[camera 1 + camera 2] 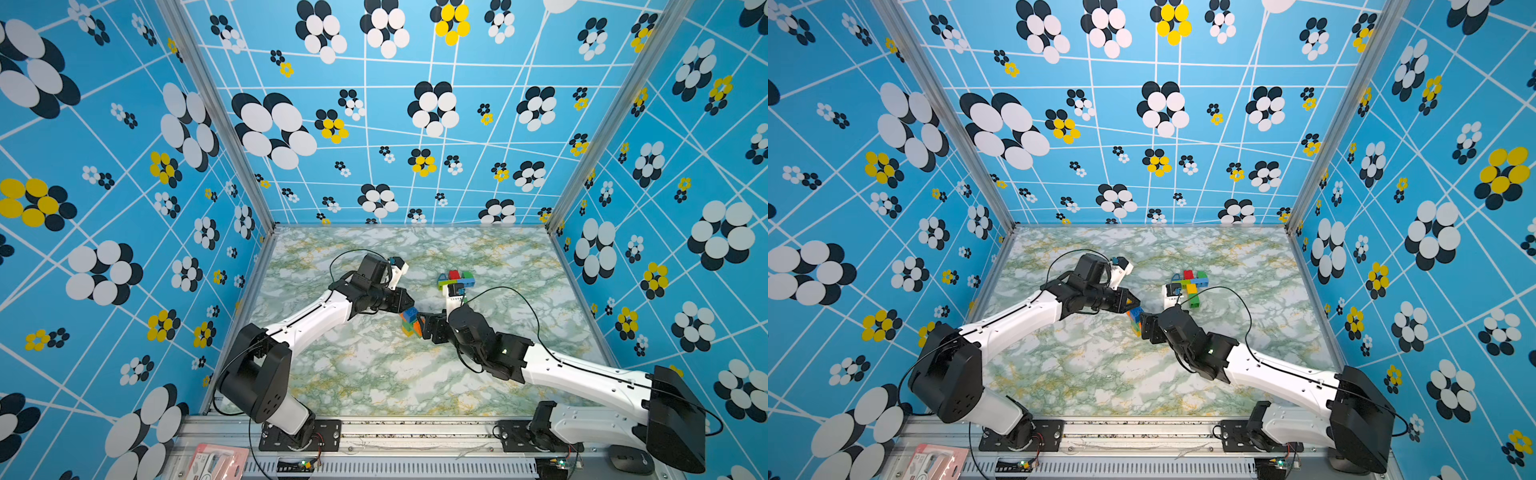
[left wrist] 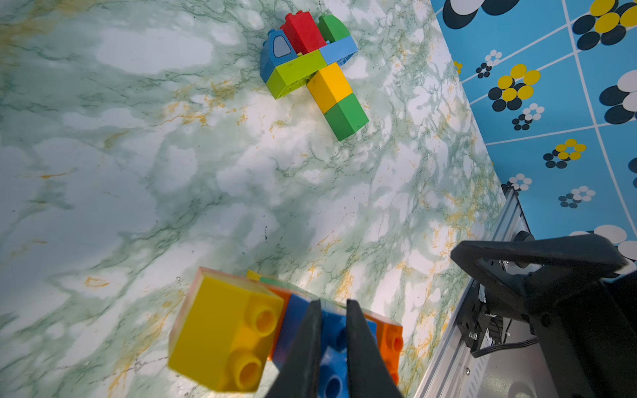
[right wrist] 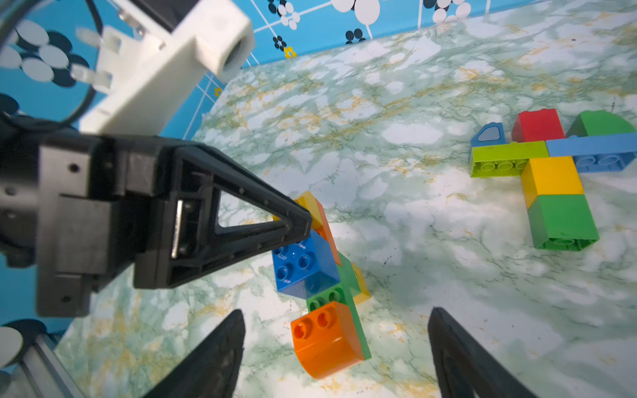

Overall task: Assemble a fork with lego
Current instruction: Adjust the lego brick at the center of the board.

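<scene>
seven-brick lego cluster (image 2: 296, 70), second cluster (image 3: 324, 296) of perhaps six

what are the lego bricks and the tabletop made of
Lego bricks: moulded plastic, it seems, semi-gloss; uniform bright colours, crisp studs, soft highlights.
Tabletop: marble pattern, green and ochre veins, smooth, slightly glossy; likely printed film or laminate, but real stone cannot be ruled out.
</scene>
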Available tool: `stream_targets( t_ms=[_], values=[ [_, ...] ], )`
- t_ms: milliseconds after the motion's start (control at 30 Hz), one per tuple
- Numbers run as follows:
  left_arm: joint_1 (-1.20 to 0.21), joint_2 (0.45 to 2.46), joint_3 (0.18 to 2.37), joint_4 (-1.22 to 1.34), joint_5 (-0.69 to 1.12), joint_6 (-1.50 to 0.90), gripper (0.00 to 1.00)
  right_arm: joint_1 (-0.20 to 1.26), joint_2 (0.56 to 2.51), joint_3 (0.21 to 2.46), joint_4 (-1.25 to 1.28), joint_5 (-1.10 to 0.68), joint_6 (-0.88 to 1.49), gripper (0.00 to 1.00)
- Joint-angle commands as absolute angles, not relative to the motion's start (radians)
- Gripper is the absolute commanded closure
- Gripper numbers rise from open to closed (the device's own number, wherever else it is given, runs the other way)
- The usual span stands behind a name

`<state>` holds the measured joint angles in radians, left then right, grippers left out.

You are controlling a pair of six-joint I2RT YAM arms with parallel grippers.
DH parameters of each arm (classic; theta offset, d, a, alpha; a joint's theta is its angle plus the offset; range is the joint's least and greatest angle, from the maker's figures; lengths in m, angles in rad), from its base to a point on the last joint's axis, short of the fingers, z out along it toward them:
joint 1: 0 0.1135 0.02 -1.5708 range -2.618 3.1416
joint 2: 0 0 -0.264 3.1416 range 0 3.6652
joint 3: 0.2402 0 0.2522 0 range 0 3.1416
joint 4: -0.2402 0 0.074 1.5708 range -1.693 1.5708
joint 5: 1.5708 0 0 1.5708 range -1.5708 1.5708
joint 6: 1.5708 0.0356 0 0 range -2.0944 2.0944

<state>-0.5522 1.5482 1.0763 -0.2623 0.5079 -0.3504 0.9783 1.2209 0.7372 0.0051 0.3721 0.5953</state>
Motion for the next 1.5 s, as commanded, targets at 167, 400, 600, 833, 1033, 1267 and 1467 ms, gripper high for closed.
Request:
stream_targets(
  t_ms=[167, 400, 600, 833, 1033, 1267, 1467],
  values=[
    [-0.558, 1.557, 1.113, -0.304, 0.516, -0.350, 0.82, 0.971, 1.289, 0.826, -0.073, 0.335, 0.464, 0.16],
    [-0.546, 1.552, 1.121, -0.296, 0.522, -0.356, 0.80, 0.968, 1.325, 0.867, -0.086, 0.330, 0.438, 0.16],
    [-0.531, 1.531, 1.118, -0.290, 0.520, -0.367, 0.79, 0.965, 1.377, 0.927, -0.129, 0.310, 0.408, 0.18],
    [-0.490, 1.464, 1.075, -0.263, 0.479, -0.401, 0.78, 0.960, 1.448, 1.012, -0.207, 0.307, 0.398, 0.23],
    [-0.413, 1.358, 0.981, -0.245, 0.394, -0.444, 0.77, 0.960, 1.511, 1.091, -0.291, 0.323, 0.397, 0.32],
    [-0.369, 1.293, 0.913, -0.247, 0.388, -0.451, 0.77, 0.957, 1.563, 1.144, -0.337, 0.304, 0.392, 0.38],
    [-0.365, 1.287, 0.900, -0.246, 0.390, -0.450, 0.78, 0.955, 1.604, 1.186, -0.366, 0.301, 0.382, 0.44]
  ],
)
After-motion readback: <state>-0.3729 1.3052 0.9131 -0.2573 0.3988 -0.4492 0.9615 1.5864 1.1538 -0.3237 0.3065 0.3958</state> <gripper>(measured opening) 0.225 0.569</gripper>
